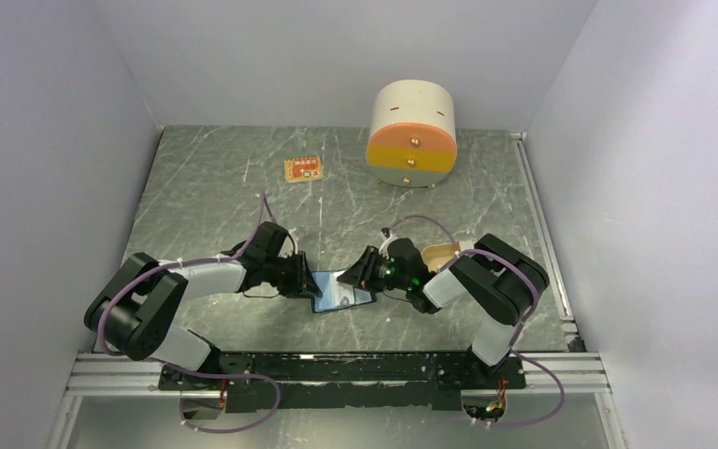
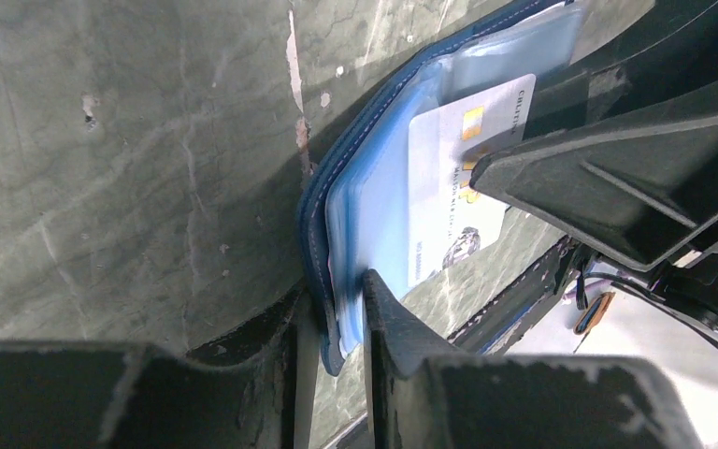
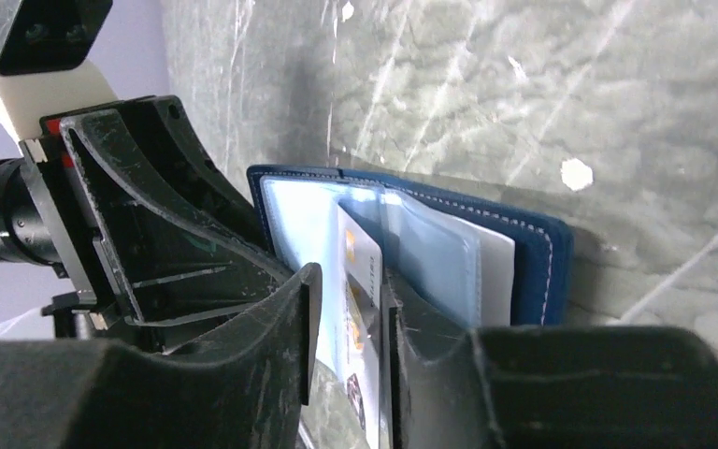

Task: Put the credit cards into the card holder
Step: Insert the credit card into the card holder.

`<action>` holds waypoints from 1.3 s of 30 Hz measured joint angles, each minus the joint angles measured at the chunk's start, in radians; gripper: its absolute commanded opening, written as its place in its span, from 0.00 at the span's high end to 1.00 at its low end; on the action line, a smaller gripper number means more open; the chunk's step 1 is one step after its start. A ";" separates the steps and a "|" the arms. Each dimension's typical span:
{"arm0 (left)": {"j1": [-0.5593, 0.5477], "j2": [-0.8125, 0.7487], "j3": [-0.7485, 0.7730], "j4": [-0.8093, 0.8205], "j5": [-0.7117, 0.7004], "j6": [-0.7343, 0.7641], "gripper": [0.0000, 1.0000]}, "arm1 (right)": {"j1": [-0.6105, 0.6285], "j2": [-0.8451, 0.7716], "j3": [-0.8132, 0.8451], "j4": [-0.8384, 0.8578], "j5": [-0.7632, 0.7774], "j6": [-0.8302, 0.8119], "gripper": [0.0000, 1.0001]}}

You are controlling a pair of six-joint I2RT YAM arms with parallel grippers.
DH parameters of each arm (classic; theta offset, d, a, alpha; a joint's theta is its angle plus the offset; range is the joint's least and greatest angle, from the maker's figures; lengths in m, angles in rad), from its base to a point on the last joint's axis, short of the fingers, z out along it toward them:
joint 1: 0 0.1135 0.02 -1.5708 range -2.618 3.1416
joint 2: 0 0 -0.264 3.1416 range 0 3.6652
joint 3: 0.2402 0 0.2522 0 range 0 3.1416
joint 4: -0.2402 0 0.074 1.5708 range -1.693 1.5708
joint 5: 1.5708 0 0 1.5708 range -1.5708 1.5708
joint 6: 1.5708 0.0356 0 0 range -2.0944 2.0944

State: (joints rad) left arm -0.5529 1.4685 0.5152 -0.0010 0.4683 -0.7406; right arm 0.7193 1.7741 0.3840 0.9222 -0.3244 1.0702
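Close to the middle of the tabletop's (image 1: 206,206) near edge: the card holder (image 1: 346,297), spread open, pale blue inside and clear sleeves facing up, navy rim with white stitching around it. Gripped at its left edge by the left gripper (image 2: 335,309), jaws clenched on cover and sleeves, one finger on each side.

From the right, the right gripper (image 3: 351,281), fingers low over the holder's right part. Between those fingers, a credit card (image 3: 359,257), pale with a gold chip and small print, lying against the clear sleeves; cannot tell whether inside one. Jaws there parted a little, astride the card, a sliver of gap showing beside one finger. Behind a further sleeve, a white sheet (image 3: 497,271), too plain to identify.

Farther back, left of centre and short of the far edge, a small orange tag (image 1: 304,169), lying flat, well apart from the holder. At the far edge, right of centre, a round cream-and-orange drawer unit (image 1: 412,132), three small knobs on its front.
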 measured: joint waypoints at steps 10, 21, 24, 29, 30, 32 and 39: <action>0.000 0.018 0.000 0.035 0.011 -0.008 0.75 | 0.009 -0.140 0.106 -0.340 0.095 -0.100 0.44; 0.000 0.024 0.000 0.042 0.015 -0.013 0.75 | 0.008 -0.233 0.127 -0.550 0.188 -0.154 0.50; 0.000 0.024 0.000 0.042 0.016 -0.016 0.75 | 0.010 -0.245 0.129 -0.576 0.196 -0.154 0.50; 0.000 0.024 0.000 0.042 0.016 -0.019 0.75 | 0.024 -0.251 0.129 -0.587 0.203 -0.143 0.50; 0.000 0.024 0.000 0.042 0.016 -0.019 0.75 | 0.029 -0.251 0.129 -0.587 0.204 -0.138 0.50; 0.000 0.024 0.000 0.042 0.016 -0.020 0.75 | 0.042 -0.250 0.129 -0.586 0.205 -0.128 0.51; 0.000 0.024 0.000 0.042 0.019 -0.027 0.71 | 0.084 -0.196 0.148 -0.543 0.186 -0.089 0.52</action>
State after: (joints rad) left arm -0.5533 1.4925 0.5148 0.0410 0.4870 -0.7673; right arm 0.8032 1.5776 0.5323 0.3794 -0.1383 0.9813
